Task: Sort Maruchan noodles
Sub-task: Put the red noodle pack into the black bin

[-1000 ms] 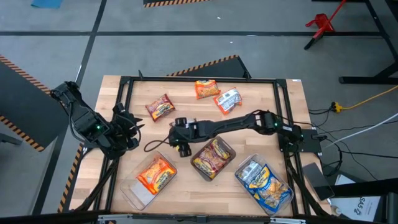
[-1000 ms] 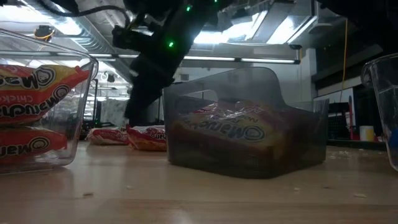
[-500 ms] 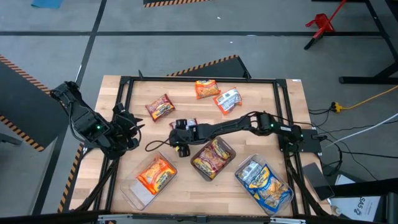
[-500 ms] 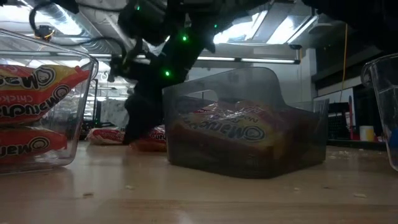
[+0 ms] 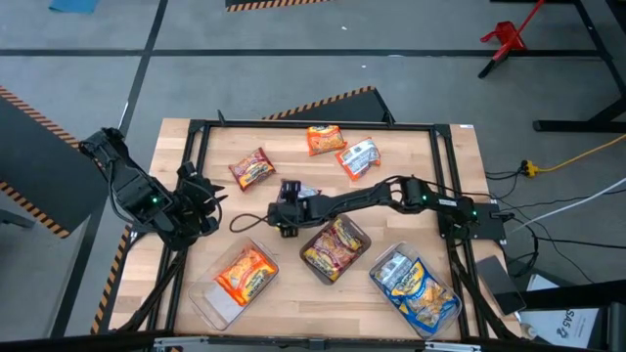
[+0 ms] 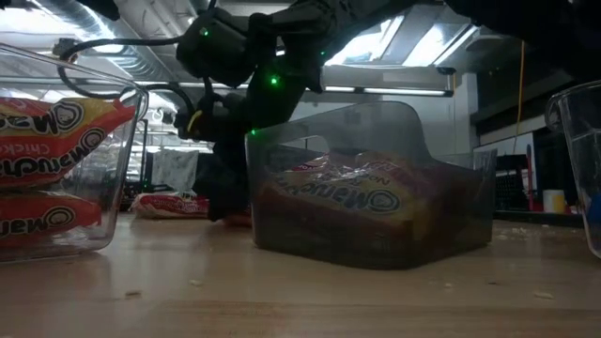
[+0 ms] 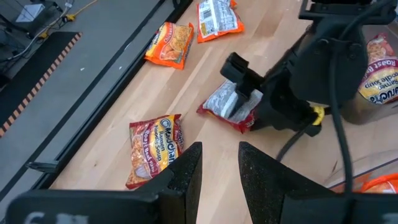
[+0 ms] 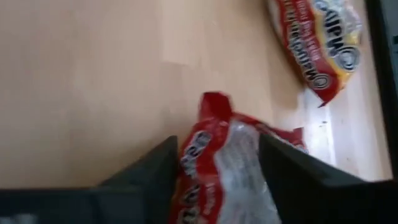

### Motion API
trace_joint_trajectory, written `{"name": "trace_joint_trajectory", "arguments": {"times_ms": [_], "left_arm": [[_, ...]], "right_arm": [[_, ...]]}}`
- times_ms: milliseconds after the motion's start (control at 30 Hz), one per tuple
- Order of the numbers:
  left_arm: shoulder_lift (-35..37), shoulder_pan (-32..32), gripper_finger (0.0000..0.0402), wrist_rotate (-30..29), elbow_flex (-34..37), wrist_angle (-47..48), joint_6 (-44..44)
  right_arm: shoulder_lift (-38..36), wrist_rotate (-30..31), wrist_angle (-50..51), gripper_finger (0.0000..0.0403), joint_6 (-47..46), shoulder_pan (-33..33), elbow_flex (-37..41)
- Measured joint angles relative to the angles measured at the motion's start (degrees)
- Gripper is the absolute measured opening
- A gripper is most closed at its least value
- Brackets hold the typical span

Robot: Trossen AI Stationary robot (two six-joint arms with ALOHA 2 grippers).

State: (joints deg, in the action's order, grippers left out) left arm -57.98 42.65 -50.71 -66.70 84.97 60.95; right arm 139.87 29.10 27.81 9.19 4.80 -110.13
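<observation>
A dark red Maruchan noodles packet (image 7: 225, 104) lies near the table's middle, silvery side up. My right gripper (image 5: 290, 198) reaches over from the right and is closing on it. More loose packets lie toward the far edge: dark red (image 5: 252, 168), orange (image 5: 325, 139) and white-and-red (image 5: 359, 158). My left gripper (image 7: 221, 168) hovers open at the table's left edge, with nothing between its fingers. My right gripper has the dark red packet between its two fingers, one on each long side (image 8: 193, 155). The fingers slant down from above and from the table's right. The packet's red end (image 8: 214, 102) pokes out past the fingertips. The packet lies on the table.
Three clear trays stand along the near side: one with orange packets (image 5: 240, 279), one with dark red packets (image 5: 335, 246) just behind my right gripper, and one with blue packets (image 5: 416, 288). A black frame (image 5: 313, 124) borders the table.
My right gripper has sunk to the table at the dark red packet, shifting a little toward the far edge and tipping more steeply downward. The packet has stayed where it lay.
</observation>
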Motion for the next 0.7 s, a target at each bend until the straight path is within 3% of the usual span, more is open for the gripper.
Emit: {"name": "trace_joint_trajectory", "arguments": {"times_ms": [267, 567, 700], "left_arm": [[-0.02, 0.0, 0.0099, -0.06, 0.0, -0.02, 0.0], [0.0, 0.0, 0.0099, -0.03, 0.0, 0.02, 0.0], [0.01, 0.01, 0.0098, 0.17, 0.0, 0.01, 0.0]], "right_arm": [[0.0, -0.17, -0.21, 0.0018, 0.02, 0.04, 0.0], [-1.05, -1.99, 5.3, 0.0002, -1.38, -0.18, -6.03], [-3.63, -6.53, 10.07, 0.0001, -2.86, -1.43, -10.77]]}}
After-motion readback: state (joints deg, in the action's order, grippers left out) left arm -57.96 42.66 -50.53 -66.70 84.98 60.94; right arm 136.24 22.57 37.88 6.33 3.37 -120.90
